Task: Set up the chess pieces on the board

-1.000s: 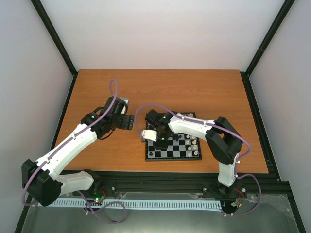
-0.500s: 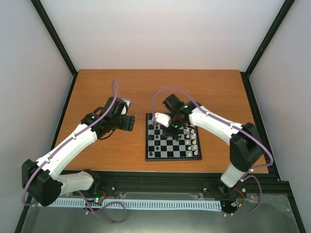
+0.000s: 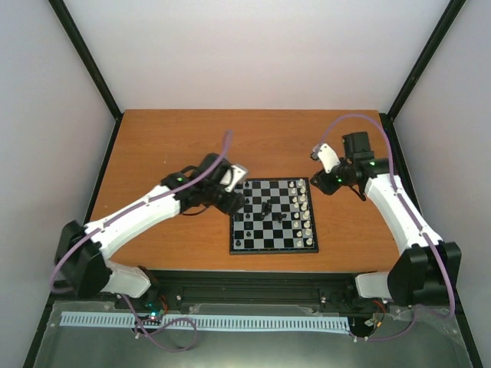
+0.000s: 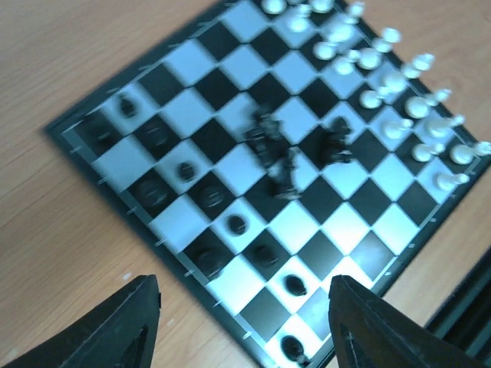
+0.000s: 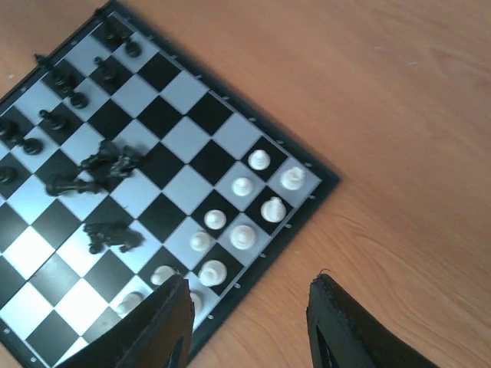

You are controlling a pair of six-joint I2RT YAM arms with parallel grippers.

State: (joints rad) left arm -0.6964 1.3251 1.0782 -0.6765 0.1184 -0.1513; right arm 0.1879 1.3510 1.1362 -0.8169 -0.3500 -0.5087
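Board (image 3: 268, 238): flat on the bench (image 3: 176, 146), just inside the near edge, right of centre.

White pieces (image 3: 304, 213): upright in two rows along the right edge of the board. Judged complete or nearly so; exact count not legible.

Black pieces (image 4: 185, 169): upright on squares along the left edge of the board, with gaps in both rows. Treat this side as unfinished.

Toppled black pieces (image 4: 275, 149): several, lying on their sides in a loose cluster on the centre squares, some touching, with a second small group just beside. Types not legible. Remaining work, as judged: lift each one, stand it upright, and seat it on a vacant square in the left-edge rows. Expect awkward pickups, given the tiny size and the crowding.

No pieces visible on the bench off the board.

Left tool (image 4: 242, 291): at the left edge of the board, toward its far corner, fingers spread wide, nothing between them. Aimed across the board; judged the likelier candidate for the centre cluster.

Right tool (image 5: 249, 284): beyond the far right corner of the board, clear of the squares, fingers apart, nothing held.
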